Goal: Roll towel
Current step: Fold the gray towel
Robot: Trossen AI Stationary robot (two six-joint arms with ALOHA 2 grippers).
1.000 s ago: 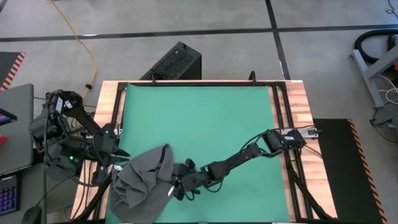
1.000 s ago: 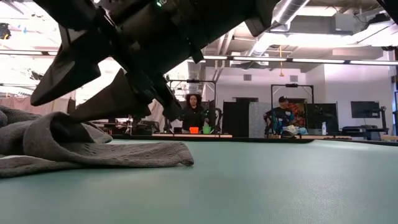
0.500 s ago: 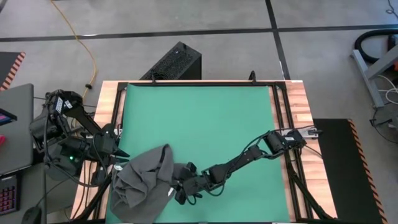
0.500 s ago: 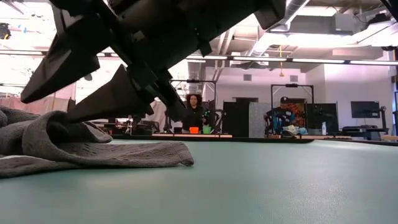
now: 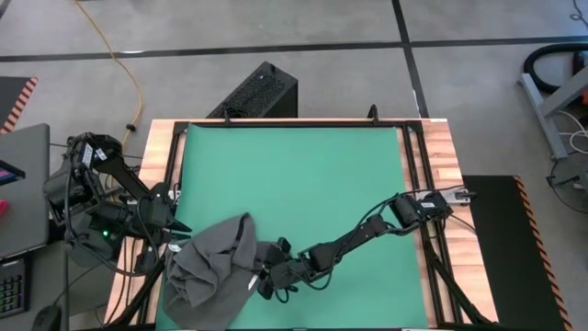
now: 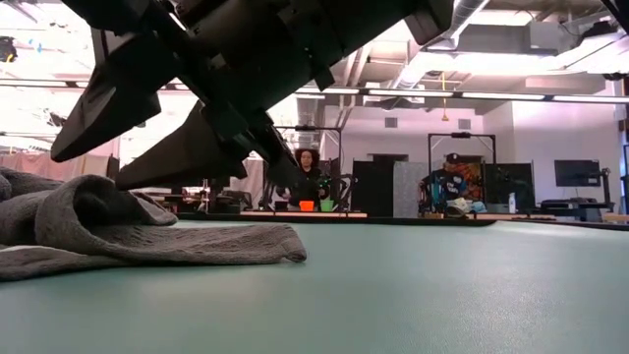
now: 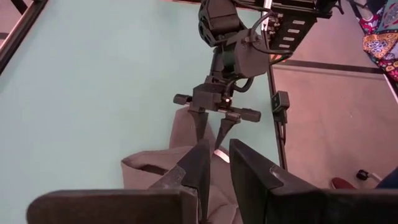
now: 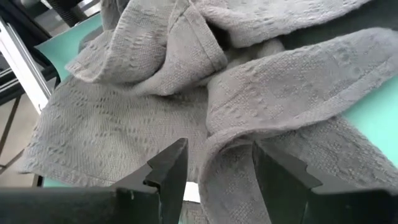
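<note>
At the near left corner of the green mat (image 5: 303, 184), the towel (image 5: 209, 272) lies in a crumpled heap, partly folded over itself, with one flat edge running out toward the middle of the mat. It is not rolled at all yet.

The right pincer (image 5: 260, 278) reaches across the counter (image 5: 441, 147) and hangs just above the towel's edge, fingers apart and holding nothing; from its own wrist camera the two dark fingers (image 8: 166, 171) straddle a raised fold of cloth without pinching it. The left pincer (image 7: 214, 163) sits at the left side of the heap with its fingers drawn narrow. Its tips are well above the cloth, and no layer is caught between them.

The towel looks light, limp and thick-woven, with a nubbly surface that should give the fingers good purchase. It will not hold a shape by itself, and the folds will slump as soon as they are let go. Being bunched, it probably needs spreading flat before any roll can start. The best hold is likely a single layer at a corner or along a free hem, not the thick middle fold, where several layers would come up together. A pull on one corner may drag the whole heap along the smooth mat unless the other arm pins it.
</note>
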